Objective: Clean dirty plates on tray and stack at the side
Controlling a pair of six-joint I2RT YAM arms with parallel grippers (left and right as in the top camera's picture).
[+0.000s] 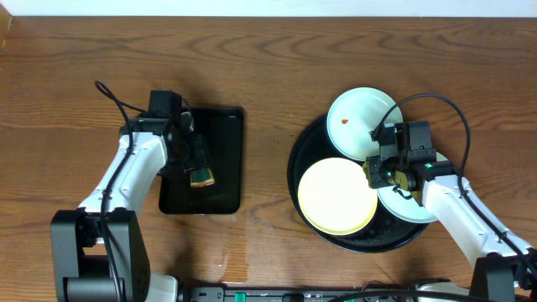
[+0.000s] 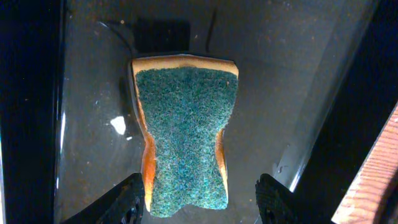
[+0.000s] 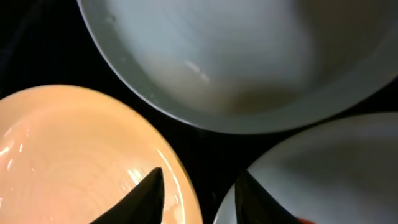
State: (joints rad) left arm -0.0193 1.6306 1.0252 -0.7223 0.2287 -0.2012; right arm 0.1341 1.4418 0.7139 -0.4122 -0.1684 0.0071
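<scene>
plates (image 1: 362,122) 2 mint-white, 1 yellow | tray (image 1: 295,172) black | sponge (image 2: 185,140) green, orange

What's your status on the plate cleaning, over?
Left gripper open, above sponge on rectangular tray. Right gripper open, empty, over round tray. Three plates on it, none stacked. Nothing blocking.

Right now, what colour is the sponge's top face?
Sponge top: speckled green; best in left wrist view.
</scene>
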